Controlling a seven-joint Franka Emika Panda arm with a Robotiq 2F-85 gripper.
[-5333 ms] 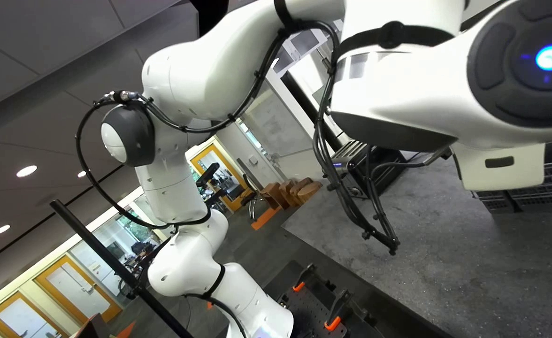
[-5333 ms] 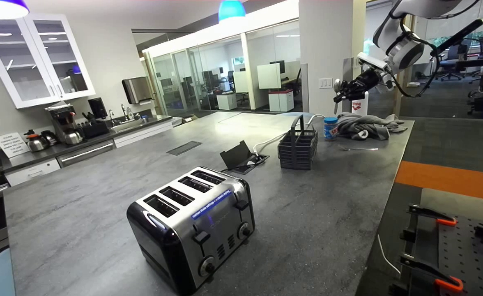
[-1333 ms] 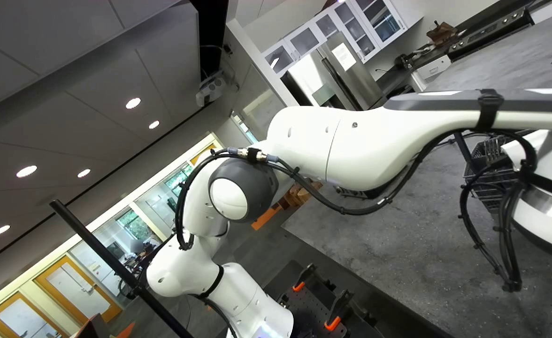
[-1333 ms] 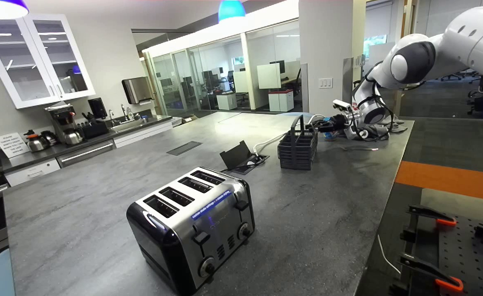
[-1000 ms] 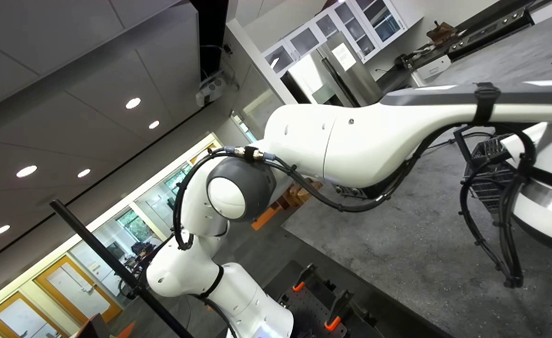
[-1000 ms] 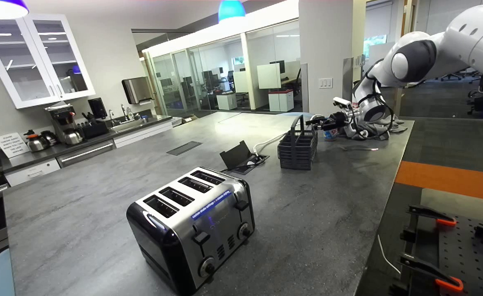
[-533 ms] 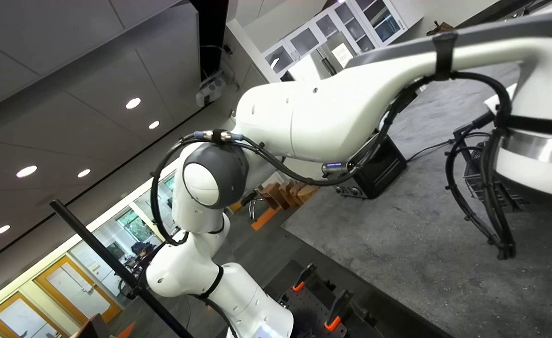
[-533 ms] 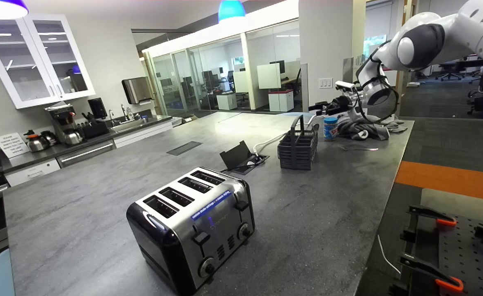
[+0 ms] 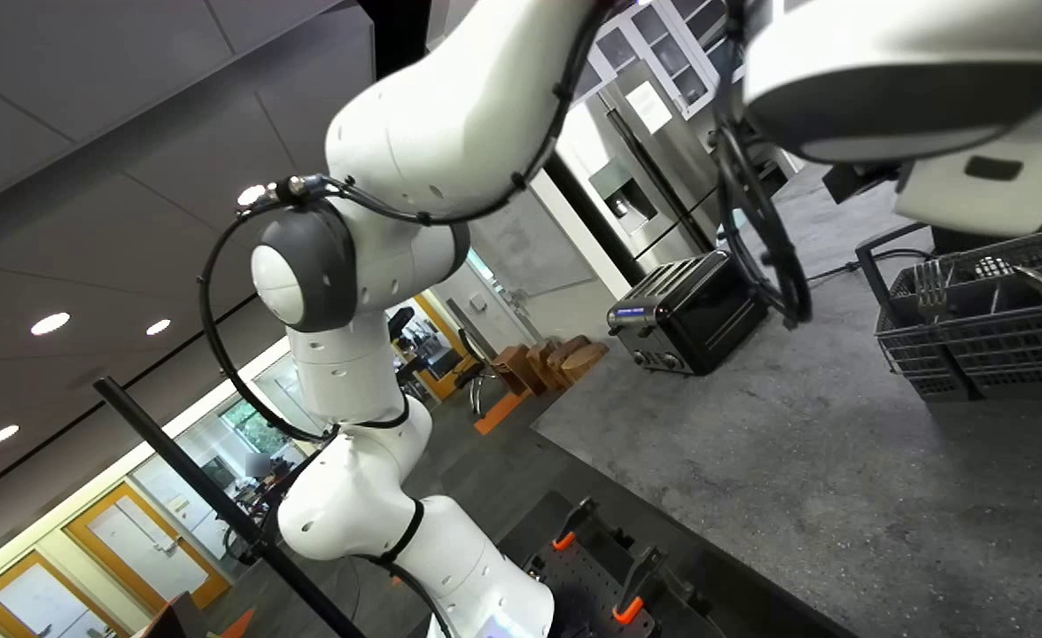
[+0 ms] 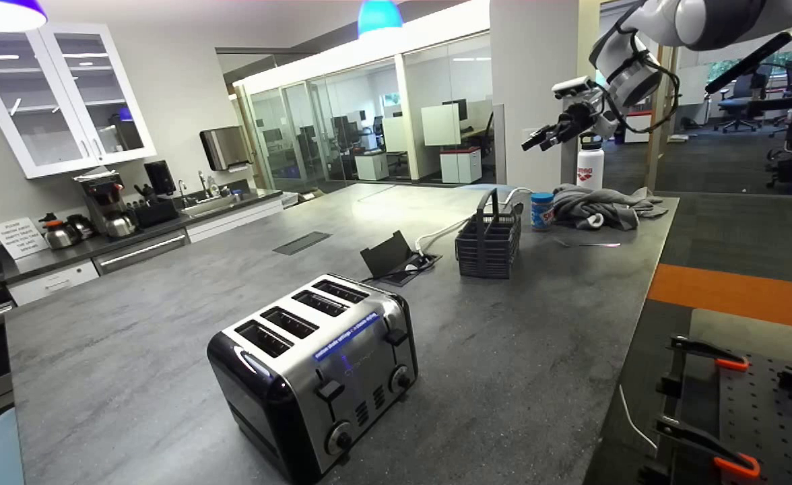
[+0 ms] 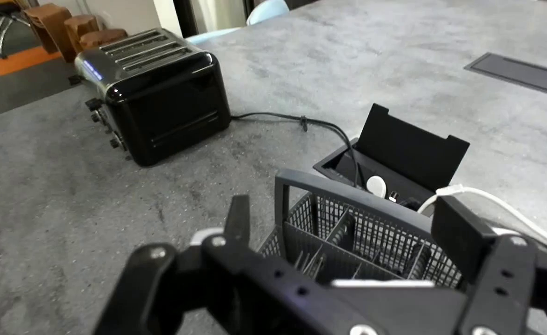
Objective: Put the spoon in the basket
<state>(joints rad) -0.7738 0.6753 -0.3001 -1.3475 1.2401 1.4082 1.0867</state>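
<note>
The small, shiny silver metal spoon (image 9: 1039,283) seems already inside the dark grey, rectangular mesh basket (image 9: 1008,361), although only a curved part shows. The jaws are spread and hold nothing, well apart from the basket. I judge the placing done; no step seems left.

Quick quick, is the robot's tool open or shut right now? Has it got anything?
Tool: open, holding nothing.
</note>
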